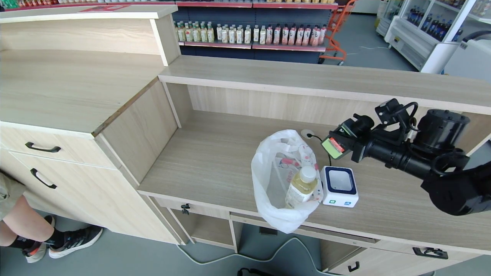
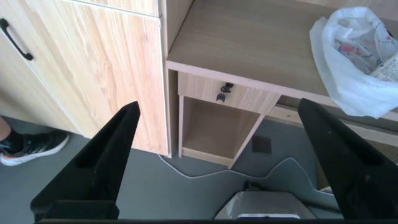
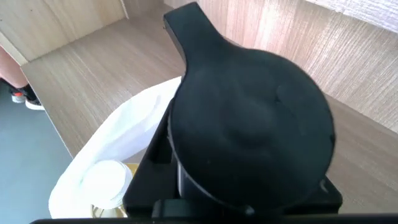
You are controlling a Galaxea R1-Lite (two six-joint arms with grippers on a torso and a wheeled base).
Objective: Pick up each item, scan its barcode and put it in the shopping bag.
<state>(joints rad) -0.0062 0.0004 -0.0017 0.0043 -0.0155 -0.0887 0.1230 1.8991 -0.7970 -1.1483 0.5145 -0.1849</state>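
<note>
Drawers [image 1: 43,148] with black handles fill the left side of the wooden checkout, below a raised top. The left gripper [image 2: 219,106] is held high in front of the counter [image 1: 215,161] with its two dark fingers [image 2: 106,162] spread wide and nothing between them. It points at a small lock [image 2: 222,94], the open cubby [image 2: 217,130] beneath it and a pale cable [image 2: 205,175] lying on the grey floor. It is well apart from the bag.

Toward the middle of the counter, the white plastic shopping bag [image 1: 264,180] lies slumped with its mouth open upward and its bottom sagging over the front edge. Inside it are a bottle [image 1: 301,188] of yellowish drink with a white cap and, behind that, a pink-and-white packet [image 1: 285,163]. In the right wrist view the bag [image 3: 118,149] and the bottle's cap [image 3: 106,183] sit below, and a round black housing [image 3: 249,124] blocks much of what lies ahead.

Just beside the bag, on its right and almost touching it, stands the white scanner [image 1: 339,186], its glass window facing up. A black cord [image 1: 325,145] runs from a round hole [image 1: 307,133] in the counter to the back of the scanner.

Above and a little behind the scanner, the right gripper [image 1: 336,145] is clamped on a small green item [image 1: 330,150] with a red label. The item is held in the air, clear of the counter, near the bag's far rim. The counter's raised back ledge [image 1: 326,82] runs close behind the arm.

Beyond the checkout are store shelves [image 1: 249,34] of bottled drinks, and a glass-fronted cooler [image 1: 422,34] stands at the far right.
</note>
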